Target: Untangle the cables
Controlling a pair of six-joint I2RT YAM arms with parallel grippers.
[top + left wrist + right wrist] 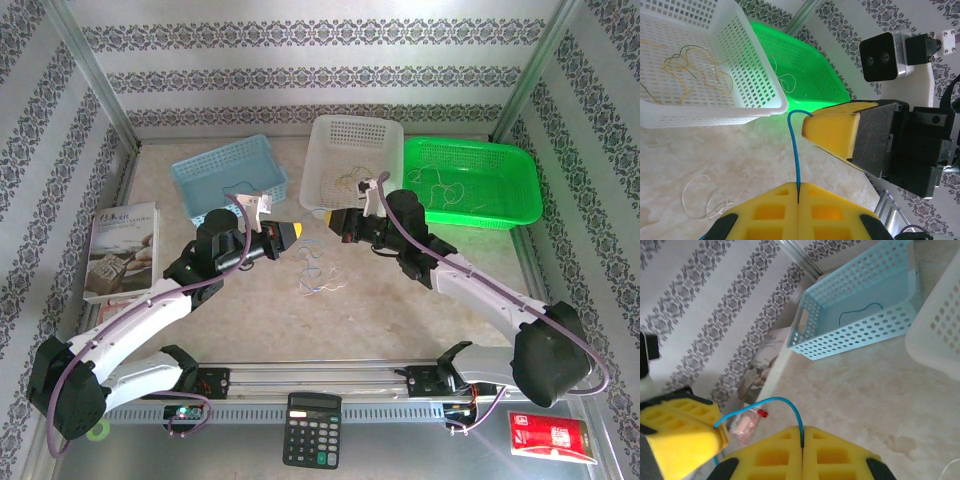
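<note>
A thin blue cable [796, 150] is stretched between my two grippers, well above the table. My left gripper [798, 189] is shut on one end of it, the wire pinched between its yellow pads. The other end sits in my right gripper [803, 432], also shut, and the blue cable [785, 402] arcs from there toward the left one. From above, the left gripper [297, 233] and right gripper [333, 217] nearly face each other at the table's middle. More loose cables [320, 278], whitish and bluish, lie on the table below them.
A white basket [322, 178] holding yellowish wires, a green basket [520, 205] with pale wires and a blue basket [190, 175] with one dark wire stand along the back. A book [122, 250] lies at left; a calculator [312, 428] and red packet [550, 435] sit at the near edge.
</note>
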